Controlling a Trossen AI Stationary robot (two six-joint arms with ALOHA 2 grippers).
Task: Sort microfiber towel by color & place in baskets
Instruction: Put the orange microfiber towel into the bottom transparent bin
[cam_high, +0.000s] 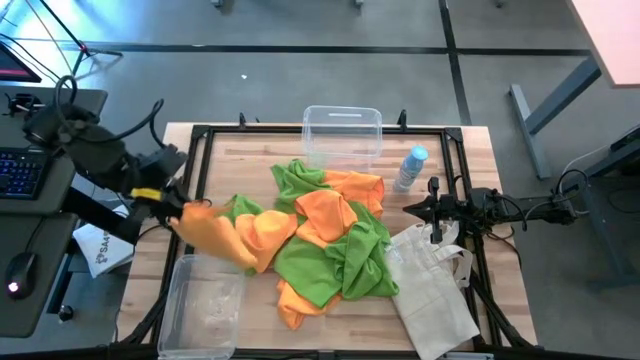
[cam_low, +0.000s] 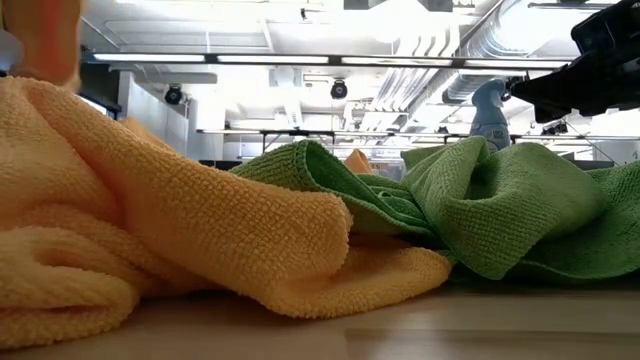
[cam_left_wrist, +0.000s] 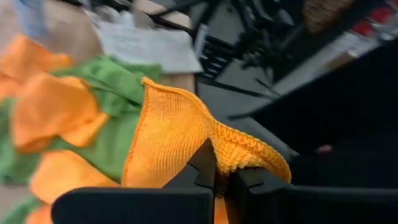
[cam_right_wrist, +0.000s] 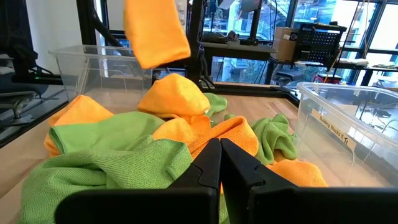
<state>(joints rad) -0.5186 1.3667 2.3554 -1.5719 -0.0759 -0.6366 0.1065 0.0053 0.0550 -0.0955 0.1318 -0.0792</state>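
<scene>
an orange microfiber towel (cam_high: 215, 232) hangs lifted off the heap, pinched at its edge by the left pincer (cam_left_wrist: 222, 180), clamped on the cloth so it trails clear of the others; it sits near the clear basket (cam_high: 203, 300) at the table's (cam_high: 250, 160) front left, likely the orange bin; the mixed orange and green pile (cam_high: 330, 240) waits mid-table; the second basket (cam_high: 343, 134) stands at the back; the right pincer (cam_right_wrist: 219, 163) rests pressed together, empty, beside the tote bag (cam_high: 435, 285).

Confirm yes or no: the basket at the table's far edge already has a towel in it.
No. In the high view the far basket is empty; the towels lie piled on the table, and the left gripper holds an orange towel.
</scene>
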